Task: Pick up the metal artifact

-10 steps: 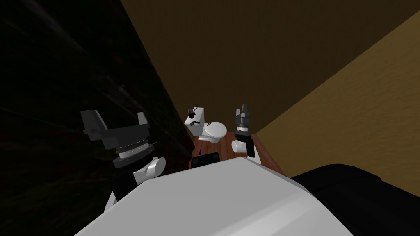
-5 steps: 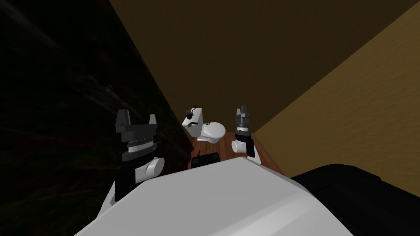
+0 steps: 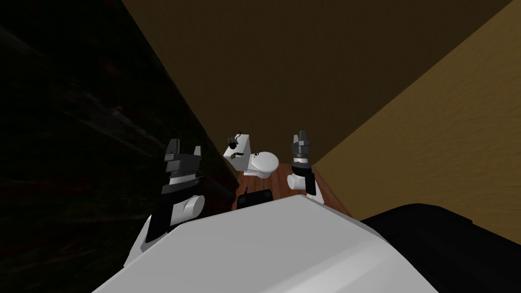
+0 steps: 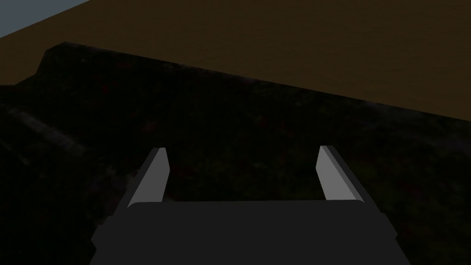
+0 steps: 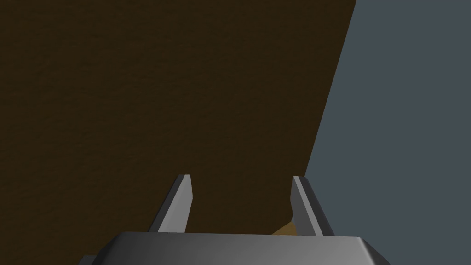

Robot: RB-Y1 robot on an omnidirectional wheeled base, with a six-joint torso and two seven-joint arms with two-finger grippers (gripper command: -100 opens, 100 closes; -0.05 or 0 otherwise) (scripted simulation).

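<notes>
A small dark object (image 3: 235, 139), which may be the metal artifact, sits on top of the tank of a white toilet (image 3: 257, 162) ahead of me. Its shape and material are too small to tell. My left gripper (image 3: 184, 150) is raised to the left of the toilet and short of it, fingers open and empty. In the left wrist view the left gripper (image 4: 243, 156) faces a very dark mottled surface. My right gripper (image 3: 300, 136) is held up to the right of the toilet bowl. In its wrist view the right gripper (image 5: 240, 184) stands open with nothing between the fingers.
The toilet stands on a reddish wood floor (image 3: 285, 185) in a narrow corner. A very dark wall (image 3: 86, 127) runs along the left, brown walls (image 3: 305, 66) lie behind and to the right. A black bulk (image 3: 447, 239) lies at the lower right.
My left hand has swung inward towards the toilet and turned, so its fingers now point more upright. The view has shifted slightly. The right arm has not moved.
</notes>
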